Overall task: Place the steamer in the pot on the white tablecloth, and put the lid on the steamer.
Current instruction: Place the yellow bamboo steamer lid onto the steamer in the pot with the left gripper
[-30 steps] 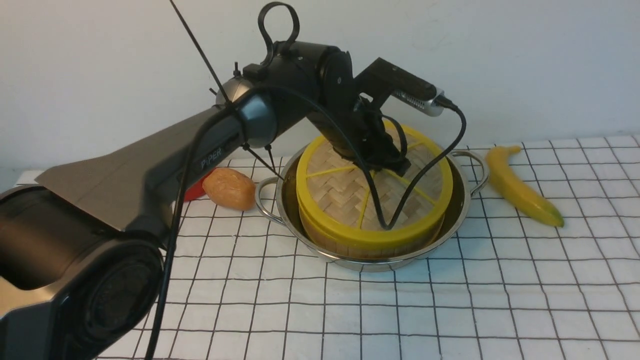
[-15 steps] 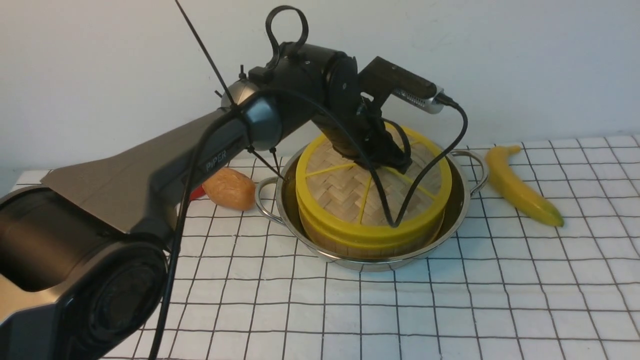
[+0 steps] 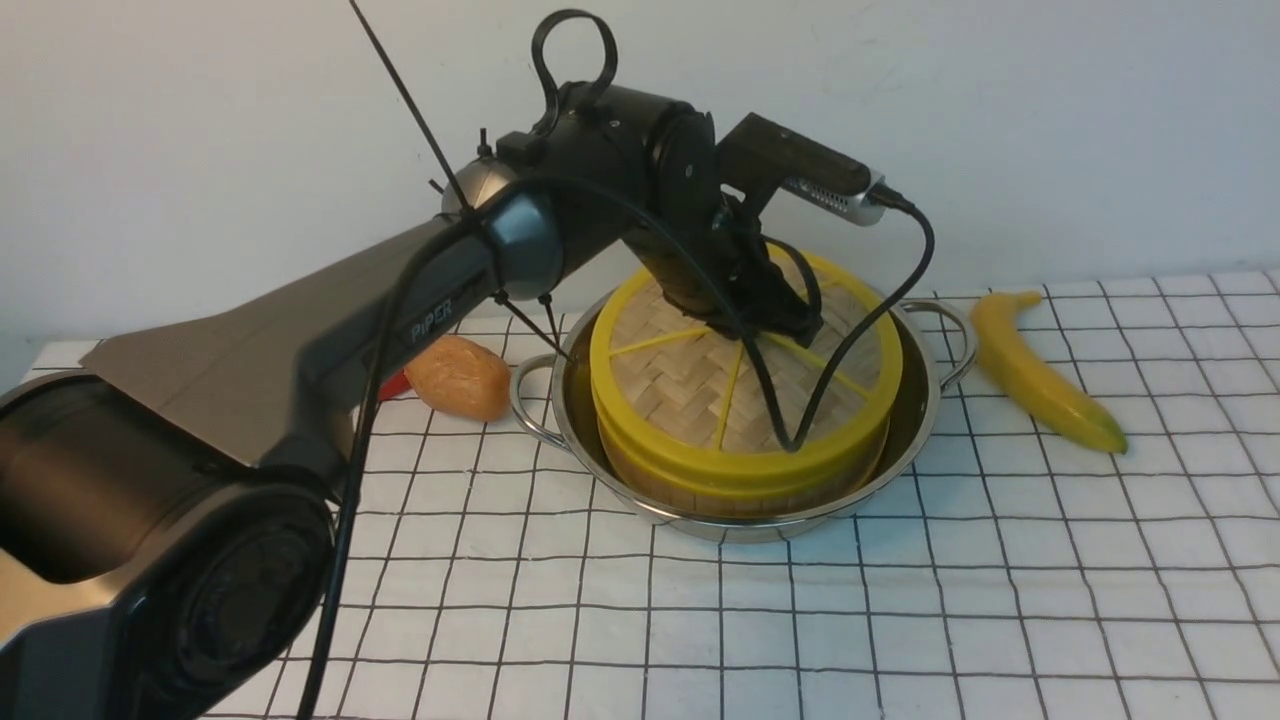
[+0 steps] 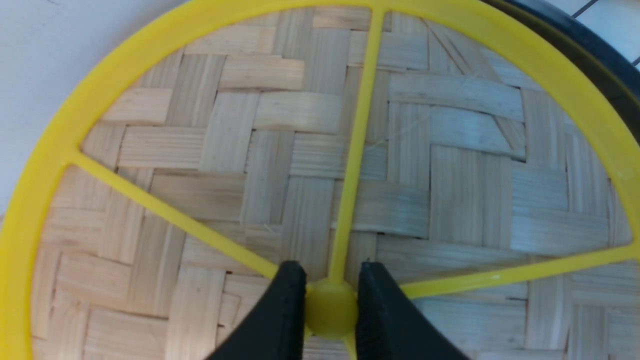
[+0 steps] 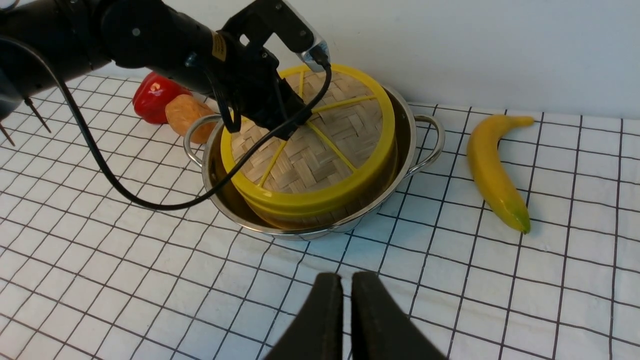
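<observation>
The lid [image 3: 700, 380], a woven disc with a yellow rim and spokes, lies on top of the steamer [image 3: 690, 495]. The steamer stands inside the steel pot [image 3: 915, 420] on the white tablecloth [image 3: 900, 620]. Its inside is hidden by the lid. My left gripper [image 3: 775, 325] points down at the lid's centre. In the left wrist view [image 4: 331, 280] its jaws are closed against the lid's yellow centre knob. My right gripper [image 5: 346, 282] is shut and empty above the cloth, in front of the pot [image 5: 405, 150]. It is out of the front view.
A yellow banana [image 3: 1040, 375] lies on the cloth right of the pot. A tan bread roll [image 3: 458, 376] touches the pot's left handle, with a red pepper [image 5: 152, 97] behind it. A wall stands close behind the pot. The left arm's cable hangs over the lid.
My left wrist has shifted slightly up and right while staying on the lid's knob, then held still. The lid, steamer and pot stay in place.
</observation>
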Tool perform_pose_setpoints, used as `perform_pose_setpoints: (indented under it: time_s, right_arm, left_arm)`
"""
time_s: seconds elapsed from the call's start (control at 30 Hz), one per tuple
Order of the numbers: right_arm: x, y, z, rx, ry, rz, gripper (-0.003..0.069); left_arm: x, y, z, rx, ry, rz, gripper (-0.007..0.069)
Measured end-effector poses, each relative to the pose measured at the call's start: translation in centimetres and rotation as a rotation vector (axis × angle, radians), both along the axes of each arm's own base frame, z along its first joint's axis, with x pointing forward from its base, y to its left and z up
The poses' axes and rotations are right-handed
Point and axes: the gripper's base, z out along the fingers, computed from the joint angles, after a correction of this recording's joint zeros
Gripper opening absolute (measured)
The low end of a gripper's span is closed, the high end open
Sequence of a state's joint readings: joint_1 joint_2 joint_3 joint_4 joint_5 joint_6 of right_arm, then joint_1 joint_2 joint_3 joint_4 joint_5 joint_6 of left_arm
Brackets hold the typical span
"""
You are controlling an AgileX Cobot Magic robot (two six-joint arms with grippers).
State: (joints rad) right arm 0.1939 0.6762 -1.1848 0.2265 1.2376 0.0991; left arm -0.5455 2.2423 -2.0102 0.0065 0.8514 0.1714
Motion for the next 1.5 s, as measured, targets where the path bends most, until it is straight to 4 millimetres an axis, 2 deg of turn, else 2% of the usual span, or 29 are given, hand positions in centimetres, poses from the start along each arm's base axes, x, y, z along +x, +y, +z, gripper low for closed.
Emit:
perform_pose_setpoints:
  time_s: [1.5]
  right_arm:
    - [0.0, 0.0, 0.0, 0.0, 0.0, 0.0, 0.0053]
  left_arm:
    - [-0.08, 0.06, 0.48, 0.01, 0.013, -0.001, 0.012]
